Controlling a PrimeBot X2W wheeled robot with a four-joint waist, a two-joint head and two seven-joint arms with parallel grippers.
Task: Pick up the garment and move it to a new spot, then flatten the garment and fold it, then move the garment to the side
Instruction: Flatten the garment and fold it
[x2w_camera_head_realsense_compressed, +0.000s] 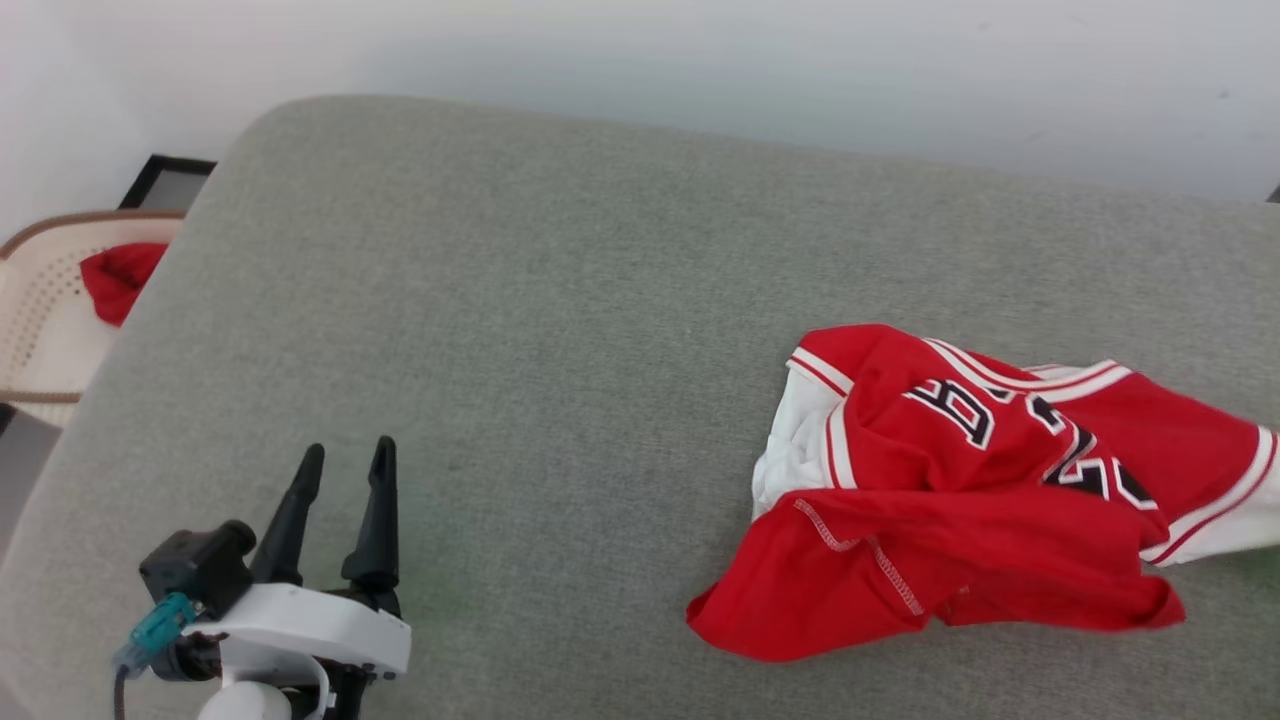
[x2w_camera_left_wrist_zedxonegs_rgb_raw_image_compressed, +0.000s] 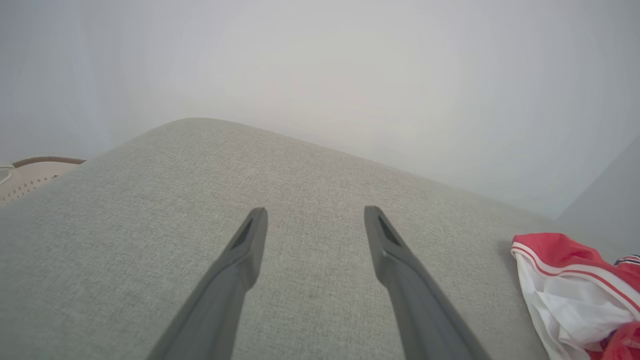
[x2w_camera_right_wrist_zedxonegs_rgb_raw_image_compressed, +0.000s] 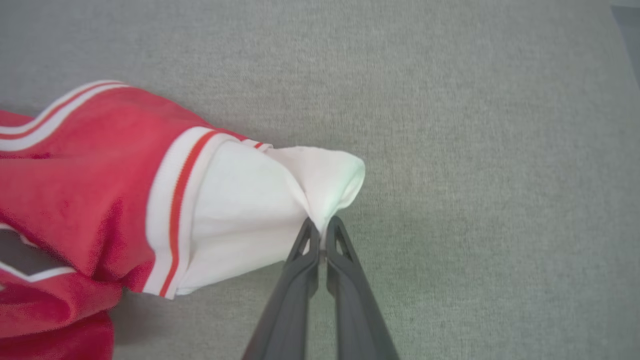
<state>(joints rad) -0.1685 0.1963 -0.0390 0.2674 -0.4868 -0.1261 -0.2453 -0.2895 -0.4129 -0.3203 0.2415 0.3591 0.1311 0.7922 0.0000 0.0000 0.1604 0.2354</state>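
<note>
The garment (x2w_camera_head_realsense_compressed: 960, 500) lies crumpled on the right part of a grey upholstered surface (x2w_camera_head_realsense_compressed: 560, 300), possibly a bed or a sofa cushion; the fabric alone does not settle which. It is a red jersey with white sleeves, red-and-white stripe trim and black numbers outlined in white. The numbers face up but are creased and partly folded over. The red hem is bunched toward the near edge, and one white sleeve trails off to the right of the head view.

The right hand (x2w_camera_right_wrist_zedxonegs_rgb_raw_image_compressed: 324, 222) is clamped on that white sleeve (x2w_camera_right_wrist_zedxonegs_rgb_raw_image_compressed: 245, 210). Its two dark fingers are pressed together with a pinch of the sleeve's edge between their tips. The cloth rises to the grip in a small peak, while the rest of the jersey spreads away to the left in the right wrist view.

The left hand (x2w_camera_head_realsense_compressed: 348, 447) hovers over bare grey fabric at the near left, well apart from the jersey. Its fingers are spread wide and hold nothing.

Beyond the surface's left edge stands a pale woven basket (x2w_camera_head_realsense_compressed: 40, 300) with a red cloth (x2w_camera_head_realsense_compressed: 120, 275) in it. A dark frame (x2w_camera_head_realsense_compressed: 165, 180) sits beside the basket, against the white wall (x2w_camera_head_realsense_compressed: 700, 60).
</note>
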